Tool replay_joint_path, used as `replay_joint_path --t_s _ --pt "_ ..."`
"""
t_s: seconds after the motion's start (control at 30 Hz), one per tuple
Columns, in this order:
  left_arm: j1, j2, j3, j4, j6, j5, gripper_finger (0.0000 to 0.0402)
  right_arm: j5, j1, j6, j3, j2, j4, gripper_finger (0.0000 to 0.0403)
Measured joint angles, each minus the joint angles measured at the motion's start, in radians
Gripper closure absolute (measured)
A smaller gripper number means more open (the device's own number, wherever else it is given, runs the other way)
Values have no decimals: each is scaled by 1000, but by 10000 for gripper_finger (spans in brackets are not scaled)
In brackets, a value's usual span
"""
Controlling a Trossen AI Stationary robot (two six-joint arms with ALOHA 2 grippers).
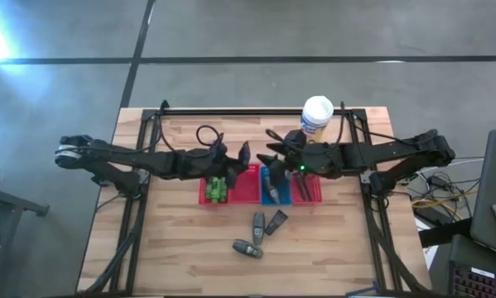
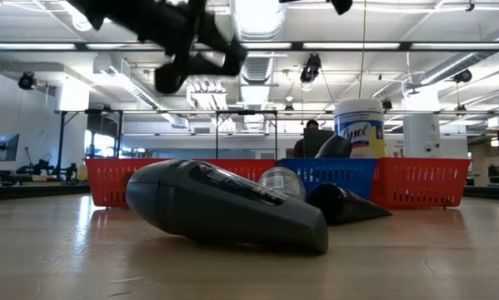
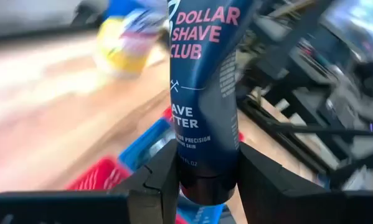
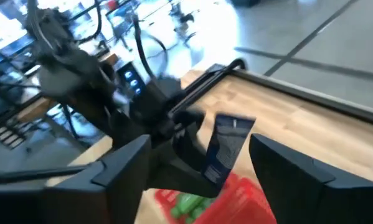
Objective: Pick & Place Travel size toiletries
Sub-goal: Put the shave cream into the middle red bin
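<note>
Left gripper clamped on dark blue tube, pink "DOLLAR SHAVE CLUB" print, held above red basket. Right gripper spread wide, empty, near blue basket. Green pieces inside red basket. Three items loose on table in front. White canister behind. Tube's lower text partly hidden.

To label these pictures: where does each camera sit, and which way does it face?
High: above the table, facing straight down; both arms show.
Low: at table height, facing level past a grey item; one arm overhead.
Left wrist: the left gripper clamps a blue tube.
Right wrist: the open right gripper faces that same tube.
</note>
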Motion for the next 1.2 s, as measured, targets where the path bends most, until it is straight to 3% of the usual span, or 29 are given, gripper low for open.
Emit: replay_joint_path --t_s 0.2,0.3,0.43,0.57,0.8,1.03,1.2 --pt "62 61 -110 16 -342 149 273 93 -1 54 0 -64 -96 100" --pt "62 120 -150 98 -439 228 273 101 -1 65 0 -75 -131 89" --pt "55 208 -152 193 -510 260 273 105 -1 73 0 -75 -137 78" --pt "56 286 -100 195 -525 292 266 104 -1 104 0 -62 -139 69" --pt "50 333 -30 142 -522 318 192 93 2 113 0 -58 -175 52" --pt "48 258 -31 45 -485 317 166 93 6 109 0 -62 -202 56" --pt "24 177 -22 29 -286 391 166 50 6 111 0 -65 -270 67"
